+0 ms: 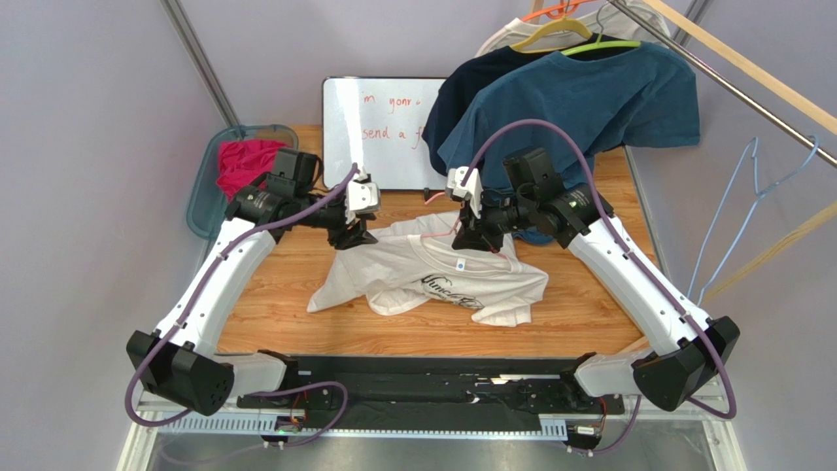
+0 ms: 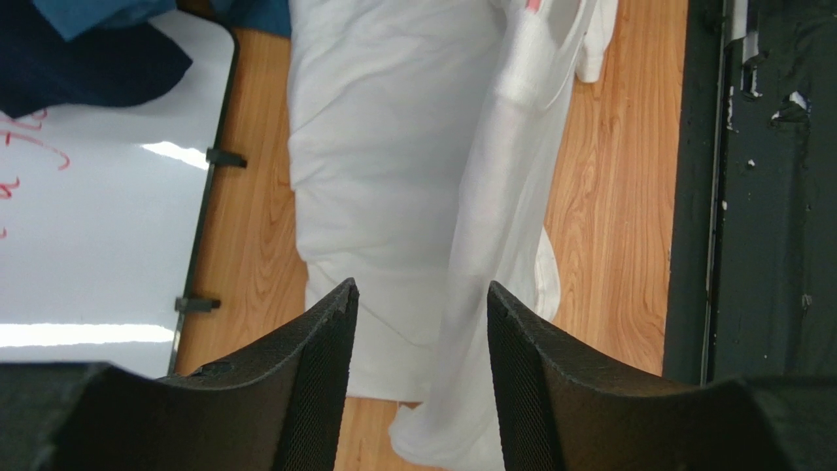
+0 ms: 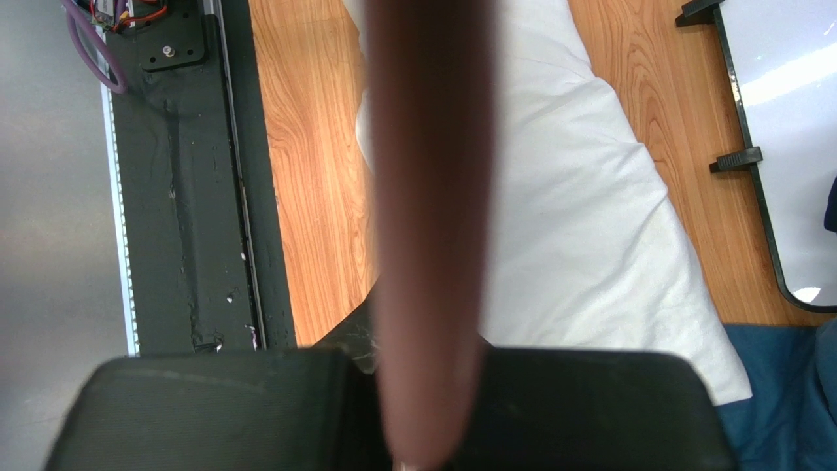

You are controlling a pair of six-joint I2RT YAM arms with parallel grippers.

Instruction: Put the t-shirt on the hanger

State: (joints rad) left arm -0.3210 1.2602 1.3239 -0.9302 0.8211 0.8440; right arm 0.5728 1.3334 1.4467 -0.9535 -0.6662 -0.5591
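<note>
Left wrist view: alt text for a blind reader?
The open left pincer hangs above a crumpled white t-shirt partly held up off a wooden table. At left is a whiteboard with red writing, and at right a black rail.

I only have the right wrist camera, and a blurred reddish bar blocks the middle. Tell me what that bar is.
Observer: The top view shows the thin pink hanger at the collar of the t-shirt, and the right gripper looks shut on it.
Operator: Report the left gripper.
Observer: The left gripper is open, its fingers apart over the shirt's white cloth.
Operator: Give me the shirt's layout.
Observer: It is partly held up on the hanger over the middle of the table, dark print facing up, between both arms.
</note>
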